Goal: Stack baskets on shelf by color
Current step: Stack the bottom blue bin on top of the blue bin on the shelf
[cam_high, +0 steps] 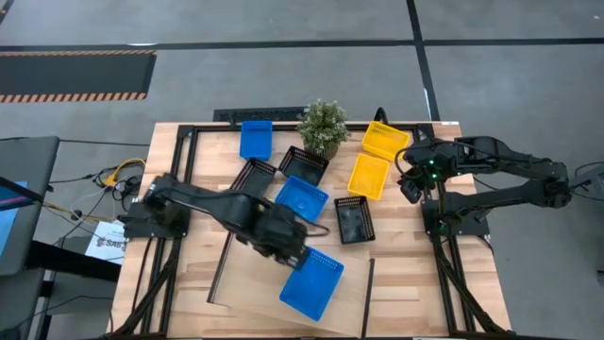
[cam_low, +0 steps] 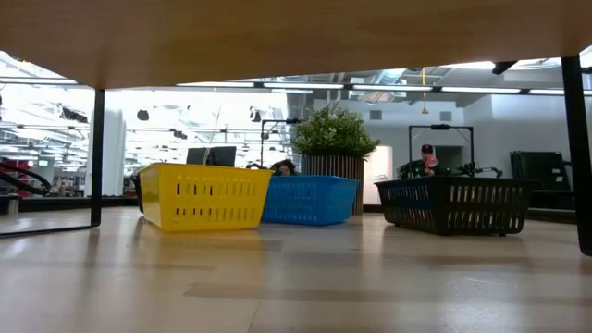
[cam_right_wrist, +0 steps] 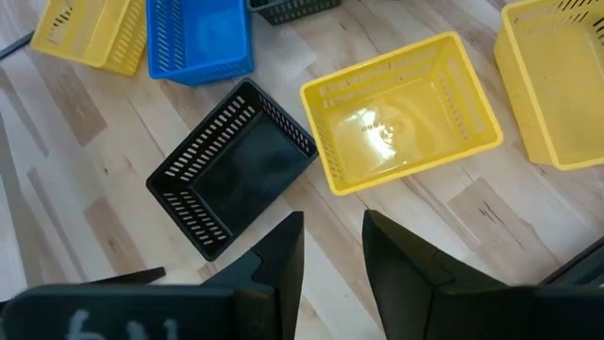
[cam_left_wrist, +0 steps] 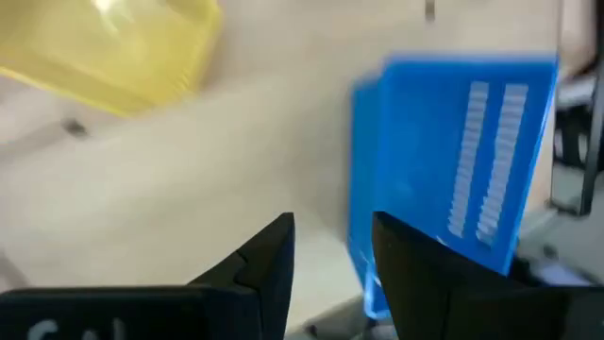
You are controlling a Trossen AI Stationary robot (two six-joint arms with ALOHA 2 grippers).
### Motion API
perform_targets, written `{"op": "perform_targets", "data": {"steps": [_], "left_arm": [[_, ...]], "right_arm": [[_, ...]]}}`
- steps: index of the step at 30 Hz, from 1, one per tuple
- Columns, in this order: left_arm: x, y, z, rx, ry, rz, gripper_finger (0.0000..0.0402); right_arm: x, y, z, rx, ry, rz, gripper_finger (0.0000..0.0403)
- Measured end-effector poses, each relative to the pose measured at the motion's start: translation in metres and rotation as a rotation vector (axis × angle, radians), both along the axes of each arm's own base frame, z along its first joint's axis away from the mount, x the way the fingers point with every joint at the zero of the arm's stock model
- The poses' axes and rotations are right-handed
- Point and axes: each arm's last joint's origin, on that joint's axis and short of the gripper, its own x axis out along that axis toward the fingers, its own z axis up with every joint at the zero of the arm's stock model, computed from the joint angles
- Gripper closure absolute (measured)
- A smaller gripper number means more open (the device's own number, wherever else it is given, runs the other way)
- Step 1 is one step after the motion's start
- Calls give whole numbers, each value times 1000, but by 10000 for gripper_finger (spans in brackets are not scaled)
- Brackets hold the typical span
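Lying flat, blue basket (cam_left_wrist: 453, 161) is clear of left fingers (cam_left_wrist: 415, 274).

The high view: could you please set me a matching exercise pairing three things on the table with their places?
Things:
1. potted green plant
2. blue plastic basket at the left arm's tip
3. black mesh basket nearest the right arm

Places:
A. on the tabletop, right beside a yellow plastic basket
B. between another blue basket and a second yellow basket
C. on the flat light-wood shelf

Pairs: 1-B, 2-C, 3-A
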Motion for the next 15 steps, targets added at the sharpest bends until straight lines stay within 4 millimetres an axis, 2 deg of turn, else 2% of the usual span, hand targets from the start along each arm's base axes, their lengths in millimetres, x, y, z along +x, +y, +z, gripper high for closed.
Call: {"op": "perform_targets", "data": {"steps": [4, 7, 10, 15], "left_arm": [[-23, 25, 26, 162, -82, 109, 273], [-27, 42, 33, 242, -102, 123, 270], [-13, 60, 24, 308, -78, 25, 256], [14, 102, -2, 361, 28, -90, 212]], "right_arm": [[1, 0, 0, -1, -7, -3, 270], [1, 0, 0, 0, -8, -5, 269], [1, -1, 1, 0, -19, -9, 269], [2, -1, 1, 9, -28, -23, 270]]}}
